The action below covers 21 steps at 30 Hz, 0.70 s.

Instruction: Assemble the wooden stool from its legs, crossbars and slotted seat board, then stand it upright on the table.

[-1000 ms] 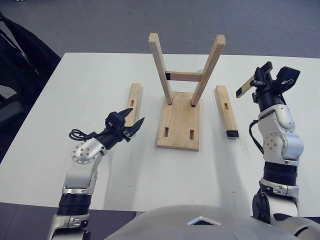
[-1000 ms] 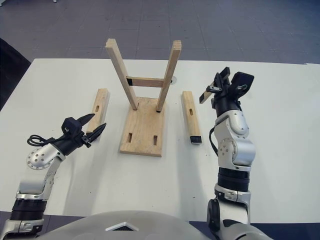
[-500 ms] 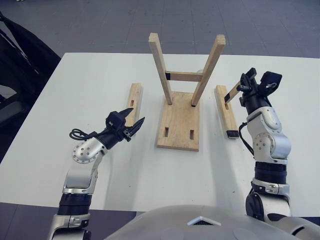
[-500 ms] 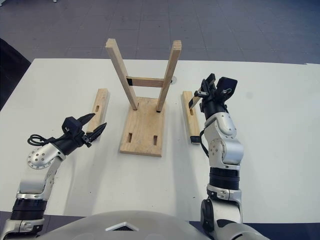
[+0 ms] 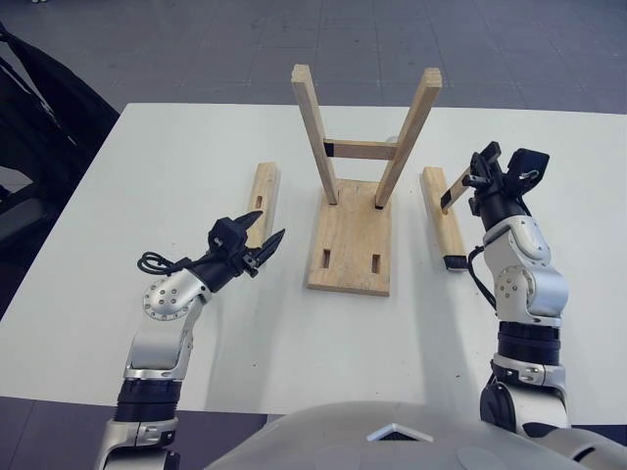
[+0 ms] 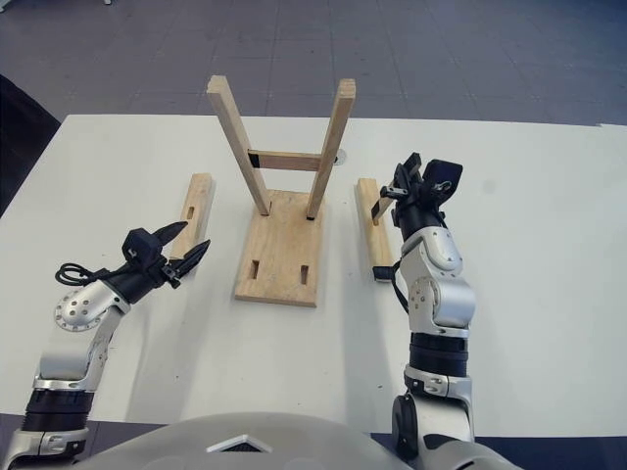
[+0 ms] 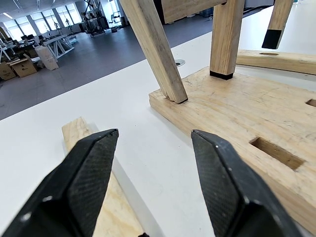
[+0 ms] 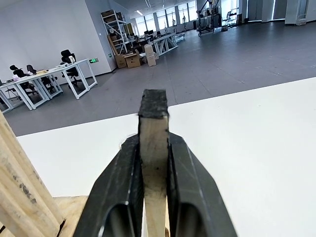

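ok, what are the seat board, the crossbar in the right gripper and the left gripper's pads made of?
Seat board: unfinished pale wood, grain and rough slot edges visible.
Crossbar: same bare wood, end black, paint or tape, can't tell.
Left gripper pads: matte black, fine cross-hatched texture; looks like rubber or moulded plastic.

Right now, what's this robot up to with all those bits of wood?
It is building a stool. Two pale wooden legs already stand in the flat slotted seat board, joined by a first crossbar. The right arm's fingers grip a short black-tipped wooden crossbar over a loose leg. The left arm's fingers are open by the other loose leg.
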Motion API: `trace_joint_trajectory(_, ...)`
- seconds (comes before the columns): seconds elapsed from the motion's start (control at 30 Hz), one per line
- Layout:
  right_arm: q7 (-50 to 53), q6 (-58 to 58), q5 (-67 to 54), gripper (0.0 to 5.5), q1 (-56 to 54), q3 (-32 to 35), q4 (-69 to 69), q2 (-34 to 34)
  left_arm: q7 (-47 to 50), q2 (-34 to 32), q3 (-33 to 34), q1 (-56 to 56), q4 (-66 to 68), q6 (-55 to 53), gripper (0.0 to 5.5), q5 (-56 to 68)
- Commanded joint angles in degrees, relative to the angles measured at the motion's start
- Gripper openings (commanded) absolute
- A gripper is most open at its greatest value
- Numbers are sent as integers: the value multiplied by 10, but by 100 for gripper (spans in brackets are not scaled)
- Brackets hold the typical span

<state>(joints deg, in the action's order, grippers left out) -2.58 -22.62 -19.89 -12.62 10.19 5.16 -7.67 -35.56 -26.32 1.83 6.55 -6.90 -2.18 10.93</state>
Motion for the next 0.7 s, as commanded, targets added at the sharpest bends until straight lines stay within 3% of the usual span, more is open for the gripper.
trace_joint_trajectory(0.03,-10,9,11,42,11,4,-23,-7,3,-1,-3,1,-8,-7,274,-4)
trace_joint_trajectory(0.33,-18,40,18,42,-14,19,-73,-13,2,-2,-4,-3,-7,-9,274,-4)
trace_joint_trajectory(0.7,-10,50,-11,42,-29,50,-42,-4,6,3,-10,2,-12,-10,274,-5)
